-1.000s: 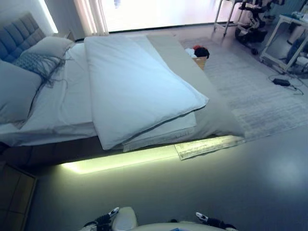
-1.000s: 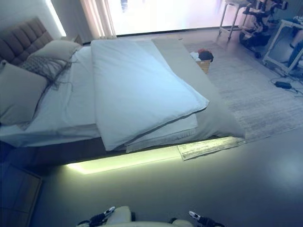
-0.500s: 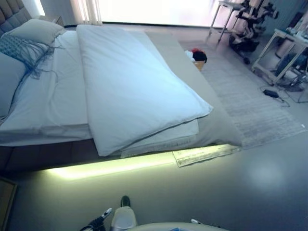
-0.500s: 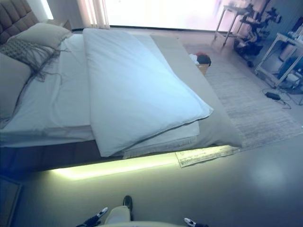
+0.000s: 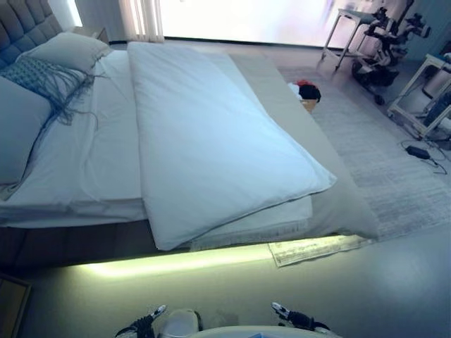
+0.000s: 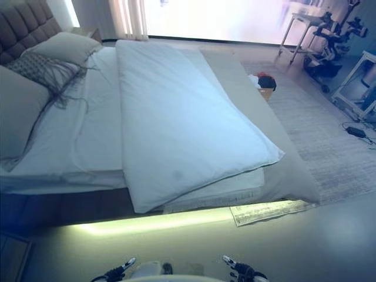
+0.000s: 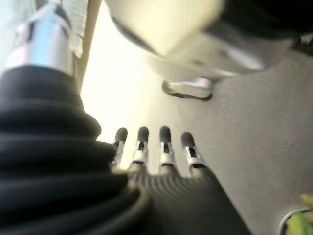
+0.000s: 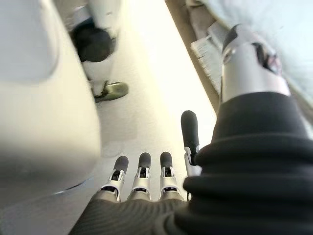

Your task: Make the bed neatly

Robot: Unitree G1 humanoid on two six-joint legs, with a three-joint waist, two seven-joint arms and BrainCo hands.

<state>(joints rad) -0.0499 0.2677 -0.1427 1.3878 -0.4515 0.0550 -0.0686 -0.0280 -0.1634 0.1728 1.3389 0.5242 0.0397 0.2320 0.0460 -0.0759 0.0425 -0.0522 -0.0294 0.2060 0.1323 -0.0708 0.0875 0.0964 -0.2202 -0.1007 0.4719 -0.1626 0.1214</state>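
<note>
The bed (image 5: 84,239) stands before me with its headboard (image 5: 25,21) at the left. A thick white duvet (image 5: 211,134) lies folded in a long strip across the middle, one corner hanging over the near edge. The white sheet (image 5: 99,148) is bare to its left. Pillows (image 5: 67,49) and a fringed grey-blue cushion (image 5: 46,74) sit by the headboard. A grey cover (image 5: 338,197) shows at the foot. My left hand (image 7: 165,142) and right hand (image 8: 142,171) hang low over the floor, away from the bed, fingers straight and empty.
A pale rug (image 5: 380,155) lies past the foot of the bed, with a basket of red and black cloth (image 5: 306,95) beside the bed. Tables and equipment (image 5: 380,42) stand at the back right. A plug block (image 5: 418,151) lies on the rug. A light strip (image 5: 176,262) glows under the bed.
The whole picture has shifted as my head moved; the bed now sits a little further right and larger. The bedding has not moved. My hands stay down.
</note>
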